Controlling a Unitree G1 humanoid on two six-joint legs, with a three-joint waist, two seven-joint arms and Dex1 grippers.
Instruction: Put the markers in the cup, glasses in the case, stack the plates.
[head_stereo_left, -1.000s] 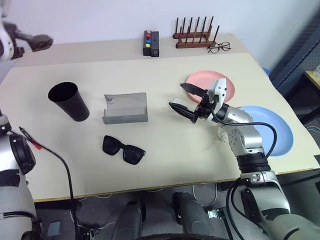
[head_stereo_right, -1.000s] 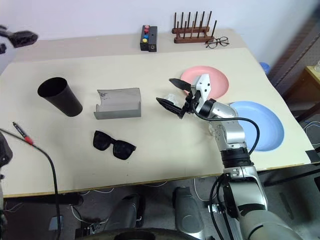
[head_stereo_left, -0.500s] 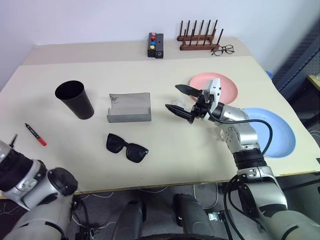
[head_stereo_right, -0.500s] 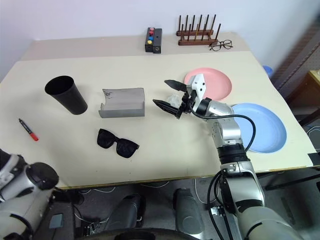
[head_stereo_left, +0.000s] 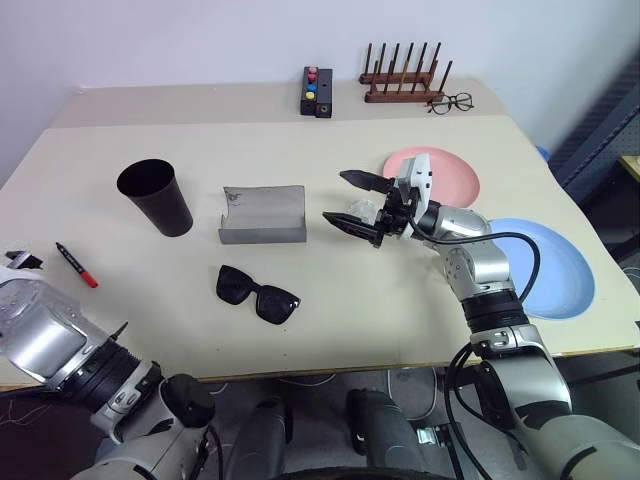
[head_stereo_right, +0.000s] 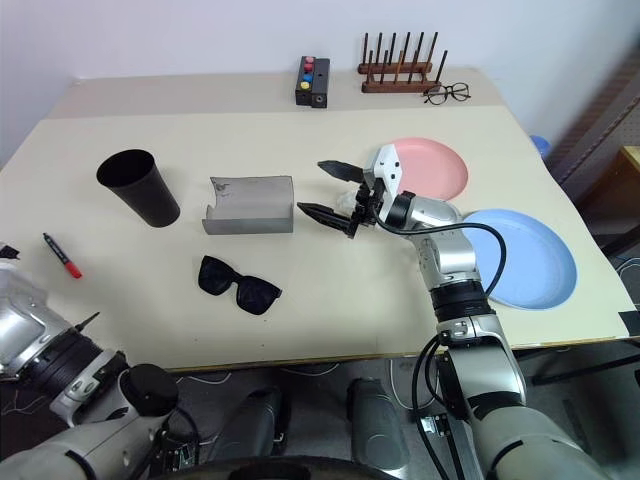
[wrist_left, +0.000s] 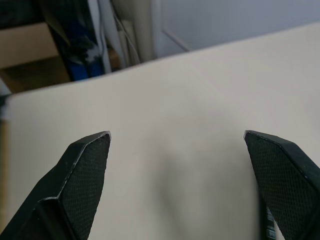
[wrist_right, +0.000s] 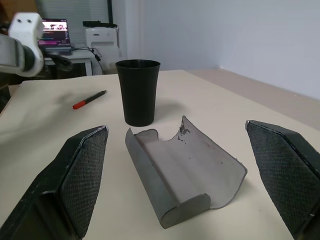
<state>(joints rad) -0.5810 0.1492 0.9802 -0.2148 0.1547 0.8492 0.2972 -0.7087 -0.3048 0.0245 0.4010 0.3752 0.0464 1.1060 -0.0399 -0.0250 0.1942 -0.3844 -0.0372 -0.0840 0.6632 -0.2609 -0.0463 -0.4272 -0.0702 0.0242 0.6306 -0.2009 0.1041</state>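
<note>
The beige counter (head_stereo_left: 400, 320) carries everything. Toward its left side the black cup (head_stereo_left: 156, 197) stands upright, mouth up. Just to its right the grey case (head_stereo_left: 262, 214) lies open and empty, its hollow facing up. In front of the case, well apart from it, the black glasses (head_stereo_left: 256, 294) lie folded flat on the counter.

Near the left edge lies 1 of the markers (head_stereo_left: 76, 265), dark with a red end, flat on the counter and well apart from the cup. I cannot make out the white one for certain; something pale shows between the right fingers, too small to tell.

On the right side the 2 plates sit unstacked: the pink plate (head_stereo_left: 452, 174) farther back, the blue plate (head_stereo_left: 560, 265) nearer the front and right edge, close together but with the robot's arm across the gap.

The right gripper (head_stereo_left: 352, 200) hovers above the counter between the case and the pink plate, pointing left toward the case, its fingers (wrist_right: 80, 175) spread wide. The left gripper (wrist_left: 177, 175) sits low at the counter's left edge, near the marker, its fingers (wrist_left: 82, 175) also spread wide with only bare counter between them.

At the back stand a small black box with coloured buttons (head_stereo_left: 318, 90), a wooden peg rack (head_stereo_left: 405, 78) and thin-rimmed eyeglasses (head_stereo_left: 450, 102).
</note>
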